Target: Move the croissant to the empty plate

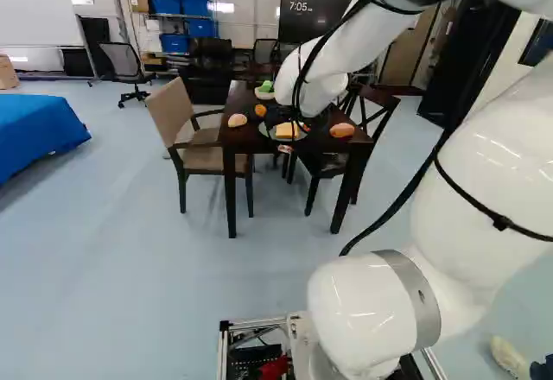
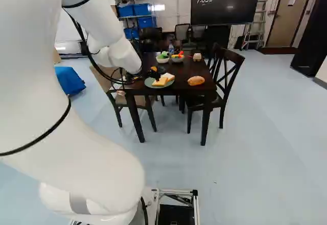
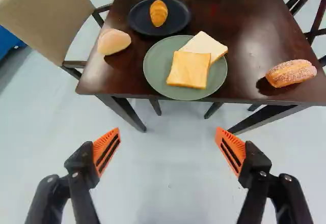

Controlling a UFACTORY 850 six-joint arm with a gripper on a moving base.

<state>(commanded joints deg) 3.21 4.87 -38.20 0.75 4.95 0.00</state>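
Observation:
My gripper shows as a dark shape at the table, partly hidden by the arm and cables. In the wrist view the gripper stands wide open, nothing between its orange pads. Beyond the table's near edge, the small golden croissant lies on a black plate. Closer to the gripper is a green plate bearing two overlapping bread slices, so it is not empty. No empty plate shows in the wrist view.
On the dark table, a pale roll lies beside the plates and a sugared loaf on their other side. Two bowls hold colourful items farther back. A beige chair and dark chairs flank the table.

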